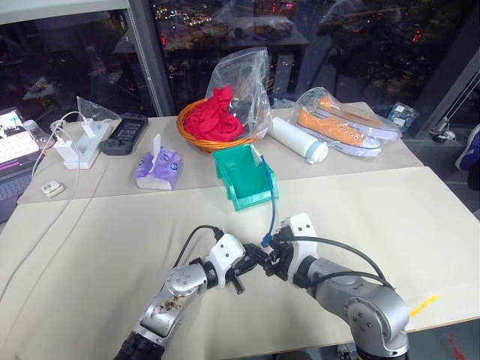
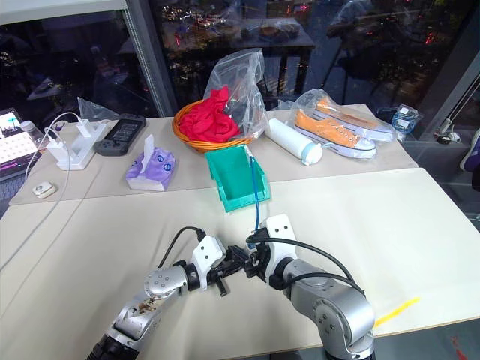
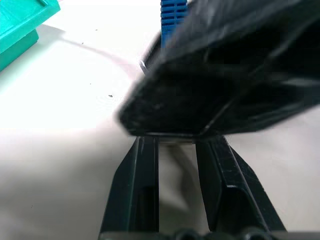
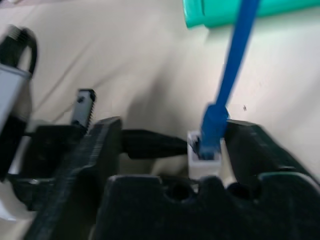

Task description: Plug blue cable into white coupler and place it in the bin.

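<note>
No legible text in any view, purple tissue pack (image 1: 156,168) near the desk's back left bears small round blue marks too small to read, laptop screen (image 1: 16,135) at the left edge shows blurred, unreadable content

We see our left tool's two black fingers (image 3: 142,190) reaching under the right tool (image 3: 235,85), the blue cable's plug (image 3: 172,12) beyond it.

Blue cable's (image 4: 235,65) far end at green bin's back right edge
</note>
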Available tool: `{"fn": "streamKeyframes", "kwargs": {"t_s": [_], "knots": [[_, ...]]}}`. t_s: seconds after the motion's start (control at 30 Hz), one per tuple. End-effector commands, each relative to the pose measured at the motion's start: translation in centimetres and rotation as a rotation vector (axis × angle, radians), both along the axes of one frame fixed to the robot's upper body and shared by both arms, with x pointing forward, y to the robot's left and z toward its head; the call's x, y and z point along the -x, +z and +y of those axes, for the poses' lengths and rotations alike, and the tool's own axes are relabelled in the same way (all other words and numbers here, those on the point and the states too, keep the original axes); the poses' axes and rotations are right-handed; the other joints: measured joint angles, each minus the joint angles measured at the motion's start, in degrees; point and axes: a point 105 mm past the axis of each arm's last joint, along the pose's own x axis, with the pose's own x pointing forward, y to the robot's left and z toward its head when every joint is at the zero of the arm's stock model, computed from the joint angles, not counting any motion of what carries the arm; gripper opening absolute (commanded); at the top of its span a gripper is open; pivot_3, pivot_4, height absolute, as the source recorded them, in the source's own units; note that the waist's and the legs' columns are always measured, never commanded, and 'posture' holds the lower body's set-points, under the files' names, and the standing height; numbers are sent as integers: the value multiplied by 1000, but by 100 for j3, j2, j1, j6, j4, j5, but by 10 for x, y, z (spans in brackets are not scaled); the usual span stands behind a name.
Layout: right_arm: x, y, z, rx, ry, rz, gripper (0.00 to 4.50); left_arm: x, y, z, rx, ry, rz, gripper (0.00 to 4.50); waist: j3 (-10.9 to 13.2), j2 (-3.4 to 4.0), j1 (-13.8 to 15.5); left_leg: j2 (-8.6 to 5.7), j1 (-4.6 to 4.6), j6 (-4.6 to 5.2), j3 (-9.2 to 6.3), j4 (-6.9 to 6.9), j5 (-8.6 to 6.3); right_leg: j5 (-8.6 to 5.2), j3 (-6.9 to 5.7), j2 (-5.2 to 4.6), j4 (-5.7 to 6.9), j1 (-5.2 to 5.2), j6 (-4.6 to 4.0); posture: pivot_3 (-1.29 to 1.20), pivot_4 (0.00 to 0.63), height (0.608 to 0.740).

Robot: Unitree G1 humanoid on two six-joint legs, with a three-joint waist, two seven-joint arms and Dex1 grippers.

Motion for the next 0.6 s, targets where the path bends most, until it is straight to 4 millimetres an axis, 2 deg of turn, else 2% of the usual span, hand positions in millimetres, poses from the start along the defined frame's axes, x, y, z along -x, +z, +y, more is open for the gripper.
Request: {"fn": "streamKeyframes", "kwargs": {"t_s": [0.03, 0.23, 0.47, 0.53, 0.6], "knots": [[0, 9, 1, -27, -2, -38, 2014, 4, -1, -3, -2, -10, 3, 606, 0, 0, -1, 0, -1, 0, 0, 3, 0, 0, 0, 0, 1, 0, 0, 0, 150, 732], [1, 11, 5, -33, 20, -53, 19, 1, -1, -2, -4, -7, -1, 606, 0, 0, -3, -1, 0, 4, 0, 12, -2, 0, 1, 0, 11, 0, 0, 0, 150, 732], [-2, 10, 5, -24, 22, -56, 19, -7, 3, 1, 13, 22, -6, 606, 0, 0, -3, -3, -1, 13, 0, 37, -7, 0, 4, 0, 39, 0, 0, 0, 150, 732], [-2, 8, 5, -18, 25, -51, 0, -7, 4, 0, 15, 23, -5, 1611, 0, 0, 0, -4, -3, 21, 0, 56, -12, 0, 4, 0, 56, 0, 0, 0, 150, 732], [-3, 8, 4, -17, 26, -52, 0, -7, 4, 0, 14, 20, -8, 2052, 0, 0, 1, -6, -3, 23, 0, 66, -13, 0, 5, 0, 62, 0, 0, 0, 150, 732]]}}
